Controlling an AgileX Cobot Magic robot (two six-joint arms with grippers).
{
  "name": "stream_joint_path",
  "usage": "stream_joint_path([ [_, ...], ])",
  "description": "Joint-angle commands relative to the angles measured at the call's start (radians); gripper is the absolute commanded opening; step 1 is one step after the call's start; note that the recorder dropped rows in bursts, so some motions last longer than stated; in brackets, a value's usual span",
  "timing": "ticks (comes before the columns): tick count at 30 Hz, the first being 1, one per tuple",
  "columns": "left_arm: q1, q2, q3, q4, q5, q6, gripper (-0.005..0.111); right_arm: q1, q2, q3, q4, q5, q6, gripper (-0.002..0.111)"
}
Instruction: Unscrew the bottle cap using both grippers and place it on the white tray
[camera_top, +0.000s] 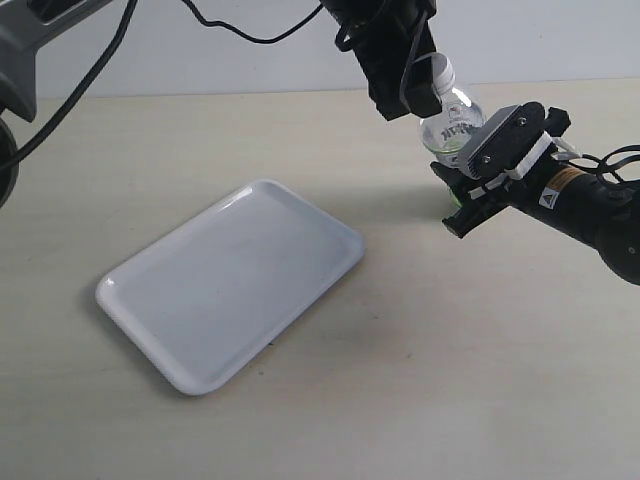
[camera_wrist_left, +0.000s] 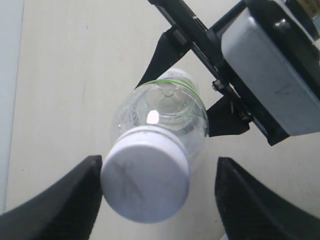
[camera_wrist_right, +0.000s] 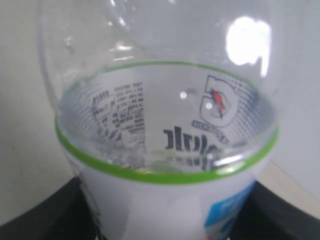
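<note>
The clear bottle (camera_top: 452, 122) is held tilted above the table, and my right gripper (camera_top: 458, 170) is shut on its labelled lower body. In the right wrist view the bottle (camera_wrist_right: 165, 150) fills the picture, with the black fingers (camera_wrist_right: 55, 210) pressed against both sides. The bottle cap (camera_top: 441, 68) sits on the neck. My left gripper (camera_wrist_left: 159, 172) straddles the white ribbed bottle cap (camera_wrist_left: 145, 182). One finger (camera_wrist_left: 75, 195) touches its side and the other stands apart with a gap, so this gripper is open. The white tray (camera_top: 230, 280) lies flat to the left.
My left arm (camera_top: 385, 45) comes down from the top of the exterior view with black cables trailing. My right arm (camera_top: 590, 205) reaches in from the right edge. Bare beige tabletop (camera_top: 420, 380) surrounds the tray.
</note>
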Motion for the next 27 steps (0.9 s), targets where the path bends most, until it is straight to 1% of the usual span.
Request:
stream_joint_path([
  [1, -0.002, -0.011, -0.006, -0.013, -0.008, 0.004, 0.057, -0.005, 0.000, 0.002, -0.014, 0.046, 0.008, 0.000],
  [4, -0.002, -0.011, -0.006, -0.015, -0.008, 0.004, 0.041, -0.005, 0.000, 0.000, -0.014, 0.046, 0.008, 0.000],
  [7, -0.002, -0.011, -0.006, -0.015, -0.008, 0.002, 0.020, -0.005, 0.000, 0.000, -0.016, 0.046, 0.008, 0.000],
  [9, -0.002, -0.011, -0.006, -0.017, -0.008, 0.000, 0.004, -0.005, 0.000, 0.000, -0.016, 0.046, 0.008, 0.000],
  [10, -0.002, -0.011, -0.006, -0.017, -0.008, -0.002, 0.000, -0.005, 0.000, 0.000, -0.016, 0.046, 0.008, 0.000],
  [15, -0.002, -0.015, -0.006, -0.022, -0.013, -0.067, 0.000, -0.005, 0.000, 0.000, -0.016, 0.046, 0.008, 0.000],
  [19, -0.002, -0.023, -0.006, -0.033, -0.013, -0.176, 0.000, -0.005, 0.000, 0.000, -0.016, 0.046, 0.008, 0.000],
  [25, -0.002, -0.047, -0.006, -0.025, -0.053, -0.428, 0.000, -0.005, 0.000, 0.000, -0.016, 0.046, 0.008, 0.000],
  [27, -0.002, -0.054, -0.006, -0.018, -0.058, -0.486, 0.000, -0.005, 0.000, 0.000, -0.016, 0.046, 0.008, 0.000],
])
